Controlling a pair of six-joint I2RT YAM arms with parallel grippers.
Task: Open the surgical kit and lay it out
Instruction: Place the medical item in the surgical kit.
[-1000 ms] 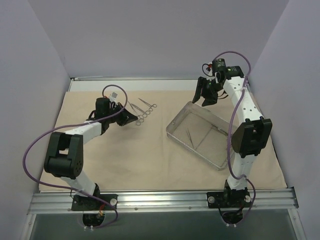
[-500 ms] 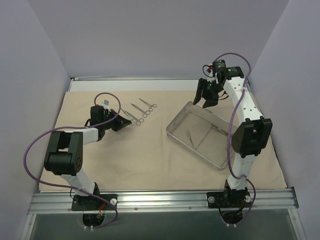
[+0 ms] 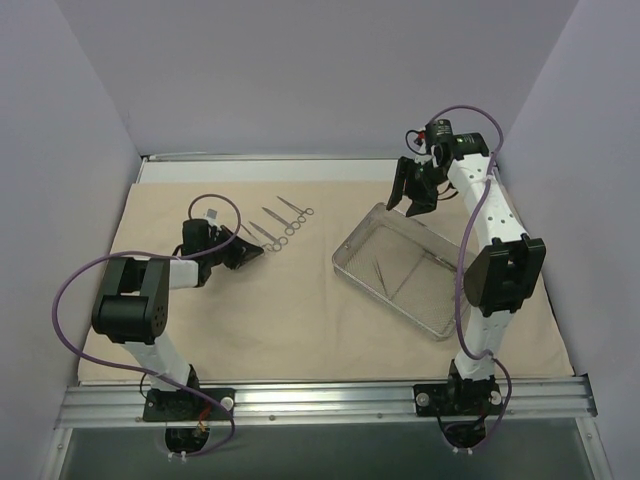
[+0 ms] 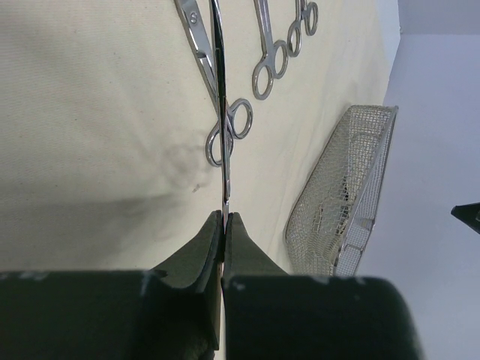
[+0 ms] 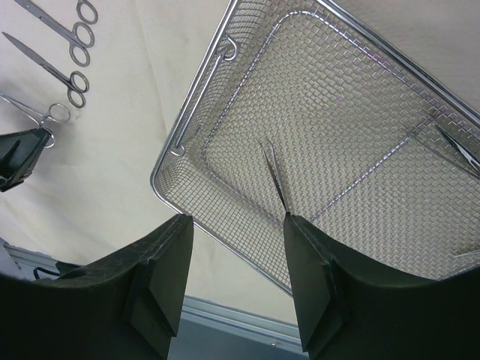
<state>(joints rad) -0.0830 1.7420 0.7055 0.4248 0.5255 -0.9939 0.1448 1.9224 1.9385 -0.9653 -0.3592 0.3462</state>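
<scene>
Hovering over mesh tray [image 5: 337, 112], right gripper [image 5: 236, 221] spread (left gripper [image 4: 223, 217] pinched).

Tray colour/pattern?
The tray is silver woven wire mesh with a shiny steel rim; clearest in the right wrist view.

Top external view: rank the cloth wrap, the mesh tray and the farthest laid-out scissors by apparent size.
1. cloth wrap, by far the largest
2. mesh tray
3. farthest scissors, clearly the smallest
All lie at table level, so nearness does not upset the order.
</scene>
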